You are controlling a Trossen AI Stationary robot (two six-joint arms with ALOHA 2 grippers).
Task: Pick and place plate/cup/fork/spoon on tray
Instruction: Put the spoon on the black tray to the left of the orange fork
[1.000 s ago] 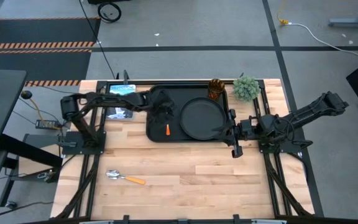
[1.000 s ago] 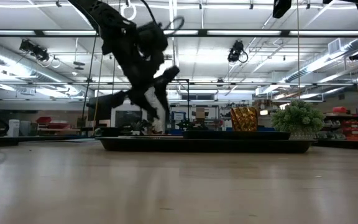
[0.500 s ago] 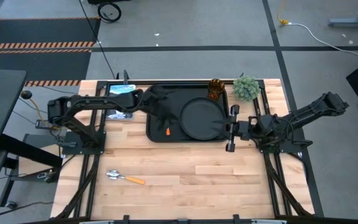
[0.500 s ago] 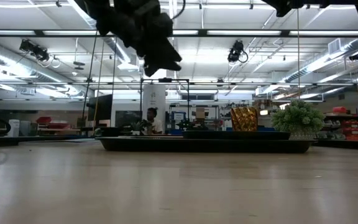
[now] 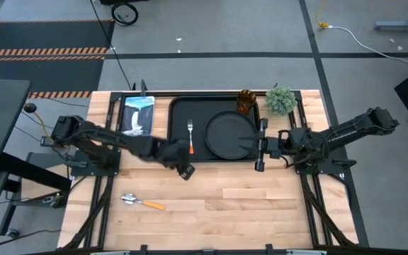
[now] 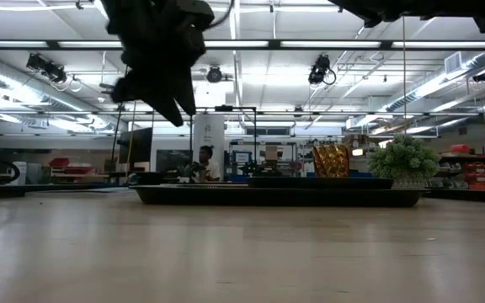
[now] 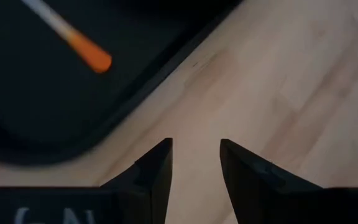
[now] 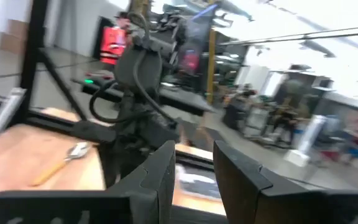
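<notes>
The black tray lies at the table's far middle. On it rest the round black plate, the amber cup in its far right corner, and the fork, orange handle toward the near edge. The spoon lies on the table at the near left. My left gripper is open and empty just off the tray's near left corner; its wrist view shows the fork's handle and the tray's rim. My right gripper is open and empty, raised by the tray's right edge.
A green potted plant stands just right of the cup. A blue-white picture card lies left of the tray. Bare wood spreads across the table's near half. A person shows far off in the room.
My left gripper has risen from over the fork on the tray and swung toward the table's near edge, off the tray's near left corner. The fork has stayed on the tray. My right gripper has shifted a little toward the far edge.
</notes>
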